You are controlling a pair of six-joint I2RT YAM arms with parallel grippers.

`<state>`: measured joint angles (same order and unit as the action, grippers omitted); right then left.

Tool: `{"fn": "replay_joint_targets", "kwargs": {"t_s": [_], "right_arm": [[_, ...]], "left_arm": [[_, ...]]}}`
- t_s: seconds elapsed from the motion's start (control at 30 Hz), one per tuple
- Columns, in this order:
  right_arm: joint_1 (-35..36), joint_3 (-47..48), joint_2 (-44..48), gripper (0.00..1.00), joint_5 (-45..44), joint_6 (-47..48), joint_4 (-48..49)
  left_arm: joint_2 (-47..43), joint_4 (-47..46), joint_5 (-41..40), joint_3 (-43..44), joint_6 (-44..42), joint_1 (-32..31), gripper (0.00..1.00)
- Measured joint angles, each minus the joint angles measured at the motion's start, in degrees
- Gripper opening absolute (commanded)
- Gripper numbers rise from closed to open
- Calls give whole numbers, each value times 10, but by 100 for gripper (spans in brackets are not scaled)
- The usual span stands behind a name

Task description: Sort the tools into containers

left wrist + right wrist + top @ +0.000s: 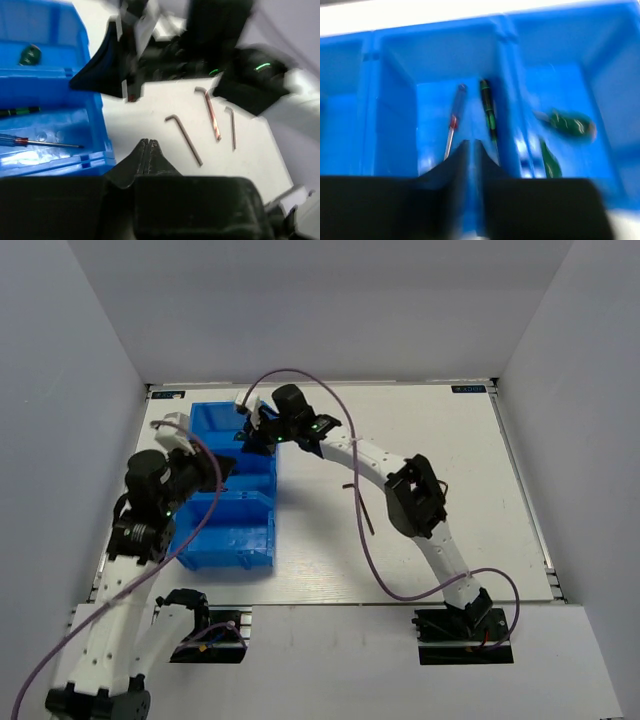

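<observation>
The left gripper (148,145) has its two black fingers pressed together to a thin seam at the lower middle of its wrist view, with nothing visible between them. It hangs high over the blue bins (97,130). Its tips point toward three loose hex keys (185,137) lying flat and apart from one another in the middle of the frame. It is probably lined up for one of them and would have to open first.

The right gripper (472,145) shows its fingers nearly closed at the bottom of its own view. It is empty. It hovers above the bins, most likely to drop the key in.

The bins are glossy, translucent plastic with thin dividing walls. The middle compartment holds a blue-handled screwdriver (454,117) and a slim dark-green screwdriver (489,112), both long and thin, lying side by side. The compartment at the right of the frame holds stubby green screwdrivers (569,125), short and fat. The keys are slender L-shaped metal rods. Like lies with like, so the keys probably belong in the left compartment.
</observation>
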<state>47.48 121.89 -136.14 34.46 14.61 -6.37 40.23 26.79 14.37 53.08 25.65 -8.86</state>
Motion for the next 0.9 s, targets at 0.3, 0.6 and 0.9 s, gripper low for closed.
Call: {"fn": "replay_joint_targets", "kwargs": {"t_s": [0.3, 0.6, 0.9], "right_arm": [[-78, -164, 242, 0, -286, -29, -188], [-297, -373, 328, 25, -336, -60, -375], [-380, -430, 371, 8, -294, -110, -418]], "left_arm": [[247, -63, 113, -27, 8, -37, 0], [535, -29, 31, 154, 26, -228, 54], [725, 106, -139, 363, 183, -362, 54]]}}
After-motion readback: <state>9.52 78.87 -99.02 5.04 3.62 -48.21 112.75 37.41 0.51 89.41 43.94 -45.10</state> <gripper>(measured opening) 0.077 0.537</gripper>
